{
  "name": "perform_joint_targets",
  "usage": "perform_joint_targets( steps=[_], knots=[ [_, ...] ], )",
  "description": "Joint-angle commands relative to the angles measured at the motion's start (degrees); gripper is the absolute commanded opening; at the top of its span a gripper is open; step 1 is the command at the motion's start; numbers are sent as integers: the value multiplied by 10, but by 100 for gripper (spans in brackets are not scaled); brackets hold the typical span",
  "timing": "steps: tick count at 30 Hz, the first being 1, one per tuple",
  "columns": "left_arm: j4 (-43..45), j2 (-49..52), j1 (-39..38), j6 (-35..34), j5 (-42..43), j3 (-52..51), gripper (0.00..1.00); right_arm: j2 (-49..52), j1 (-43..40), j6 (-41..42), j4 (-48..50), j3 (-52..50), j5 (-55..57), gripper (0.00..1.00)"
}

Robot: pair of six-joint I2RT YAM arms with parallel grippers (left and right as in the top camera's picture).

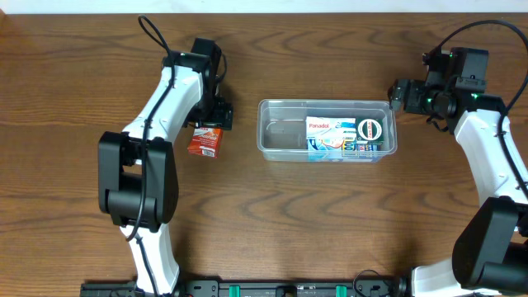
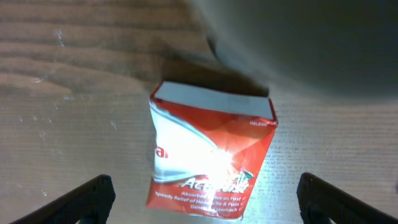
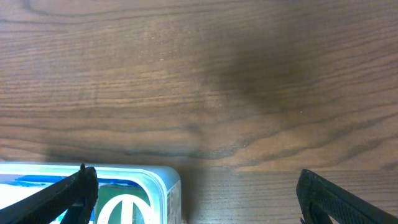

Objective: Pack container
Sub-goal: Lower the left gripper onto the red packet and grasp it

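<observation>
The container (image 1: 280, 132), a clear plastic tub, stands mid-table. In its right half lie a white and blue Panadol box (image 1: 324, 129) and a pack with a green and white round mark (image 1: 370, 129). A red and white medicine carton (image 1: 205, 142) lies on the wood left of the tub. My left gripper (image 1: 213, 124) hangs just above it. In the left wrist view the carton (image 2: 211, 155) sits between the wide-open fingers (image 2: 87, 198), untouched. My right gripper (image 1: 397, 96) stands open at the tub's far right corner (image 3: 163, 186), holding nothing.
Dark wooden table (image 1: 74, 82) all around. The tub's left half holds nothing. Both arm bases stand at the near edge, left (image 1: 136, 181) and right (image 1: 495, 239).
</observation>
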Motion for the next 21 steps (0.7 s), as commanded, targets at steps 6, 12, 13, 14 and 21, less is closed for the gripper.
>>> perform_joint_targets(
  steps=[6, 12, 13, 14, 21],
  knots=[
    [59, -9, 12, 39, 4, -80, 95, 1, -2, 4, 0, 9, 1, 99],
    [69, -10, 12, 48, 3, -86, 95, 1, -2, 4, 0, 9, 1, 99],
    [71, -11, 12, 49, 3, -85, 95, 1, -2, 4, 0, 9, 1, 99],
    [70, -11, 12, 49, 3, -84, 95, 1, -2, 4, 0, 9, 1, 99],
    [71, -61, 12, 49, 3, -70, 95, 1, -2, 4, 0, 9, 1, 99]
  ],
)
